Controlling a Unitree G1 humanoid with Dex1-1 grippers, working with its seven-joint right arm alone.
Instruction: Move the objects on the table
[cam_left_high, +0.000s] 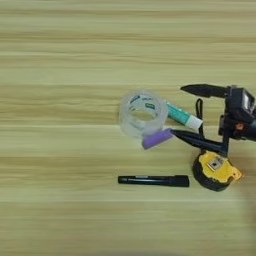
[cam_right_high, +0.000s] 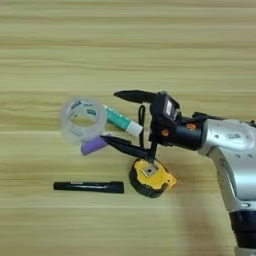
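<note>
The claw is spread wide and empty, its two fingers either side of the glue stick. Left of the stick sits the tape roll, the purple cylinder against it; below are the tape measure and pen on the surface. Seemingly lining up a grasp: next, lower and close.

Pen lies before tape roll, left of tape measure.

You'll find nothing legible; the clear tape roll carries green print at its twelve o'clock inner rim, too blurred to read.
</note>
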